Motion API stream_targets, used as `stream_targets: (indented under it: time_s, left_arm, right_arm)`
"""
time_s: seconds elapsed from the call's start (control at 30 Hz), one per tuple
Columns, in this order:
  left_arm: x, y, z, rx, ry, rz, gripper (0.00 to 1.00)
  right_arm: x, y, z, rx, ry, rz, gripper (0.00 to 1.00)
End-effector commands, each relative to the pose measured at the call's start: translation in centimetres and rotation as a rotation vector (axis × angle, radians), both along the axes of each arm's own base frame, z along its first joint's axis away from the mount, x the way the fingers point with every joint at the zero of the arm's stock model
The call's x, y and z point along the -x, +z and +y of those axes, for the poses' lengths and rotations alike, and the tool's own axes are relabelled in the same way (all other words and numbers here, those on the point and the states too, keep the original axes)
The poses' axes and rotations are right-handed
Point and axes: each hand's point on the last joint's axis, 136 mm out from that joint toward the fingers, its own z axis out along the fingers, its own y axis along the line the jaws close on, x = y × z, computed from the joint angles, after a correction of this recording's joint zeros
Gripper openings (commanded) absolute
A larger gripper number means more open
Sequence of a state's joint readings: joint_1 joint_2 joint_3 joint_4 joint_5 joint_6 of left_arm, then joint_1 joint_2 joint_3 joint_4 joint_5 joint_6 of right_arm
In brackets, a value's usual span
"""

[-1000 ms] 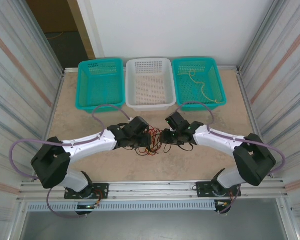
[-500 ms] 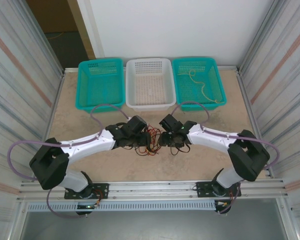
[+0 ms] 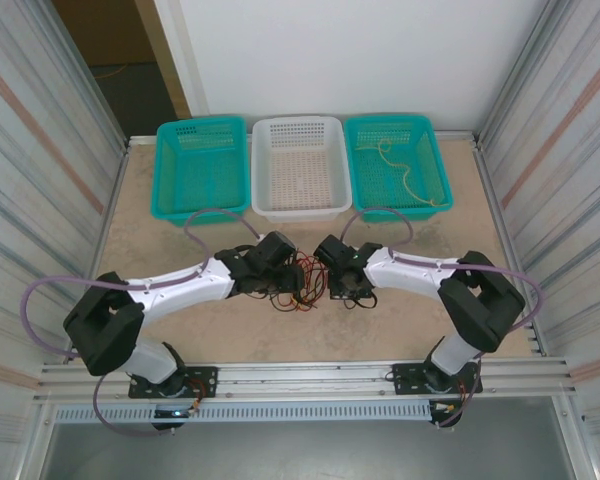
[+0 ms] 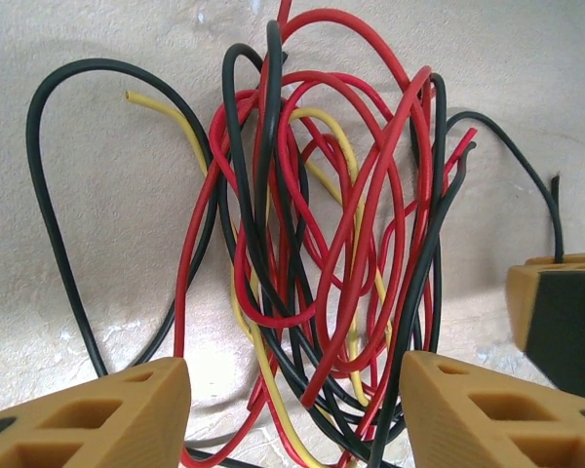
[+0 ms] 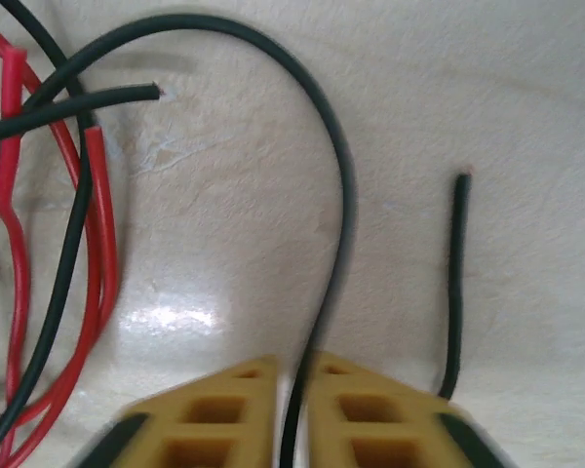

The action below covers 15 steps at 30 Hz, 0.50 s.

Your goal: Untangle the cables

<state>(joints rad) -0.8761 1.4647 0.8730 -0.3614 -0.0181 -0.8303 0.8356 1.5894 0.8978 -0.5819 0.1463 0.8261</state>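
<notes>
The bench [image 3: 140,220] carries three baskets along its far edge: a teal basket [image 3: 195,212] at the left, a white basket [image 3: 298,208] in the middle and a second teal basket [image 3: 400,205] at the right, in which one pale yellow cable [image 3: 405,170] lies curled. Both arms reach inward from the near edge. The left arm [image 3: 175,290] lies much as it did a second ago, while the right arm [image 3: 420,270] has swung its elbow in from the right edge and lowered its gripper towards the bench.

Between the two wrists, near the middle of the bench, lies the tangle of cables [image 3: 305,285], red, black and yellow loops wound through each other [image 4: 322,244].

The left gripper [image 4: 292,400] stands with its fingers apart, one on each side of the loops, pinching none of them, and has barely changed. The right gripper [image 5: 292,390], parted a moment ago, has now closed on a black strand [image 5: 341,195], which arcs away from the narrow slit between its fingers towards the tangle.
</notes>
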Motion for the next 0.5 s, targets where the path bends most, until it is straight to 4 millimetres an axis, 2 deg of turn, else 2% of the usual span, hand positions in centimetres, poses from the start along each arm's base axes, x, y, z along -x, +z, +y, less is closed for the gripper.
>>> stream_targets:
  time_s: [0.0,0.13,0.27,0.4,0.47]
  left_arm:
    - [-0.3,-0.3,-0.1,-0.013,-0.007,0.011,0.54]
    - [0.0,-1.1,0.0,-0.017,0.001,0.030,0.48]
    - [0.3,-1.6,0.1,-0.014,0.008,0.040,0.44]
    - [1.1,-2.1,0.3,-0.016,0.014,0.053,0.42]
    - [1.4,-2.1,0.3,-0.013,0.012,0.054,0.42]
  right_arm:
    - [-1.7,3.9,-0.9,0.012,-0.011,-0.115,0.00]
    - [-2.8,10.2,-1.2,-0.037,0.048,-0.295,0.00]
    - [-3.6,18.0,-2.0,-0.084,0.103,-0.505,0.00]
    - [-3.5,25.7,-3.2,-0.131,0.148,-0.708,0.00]
    - [-3.2,28.8,-3.5,-0.167,0.170,-0.791,0.00]
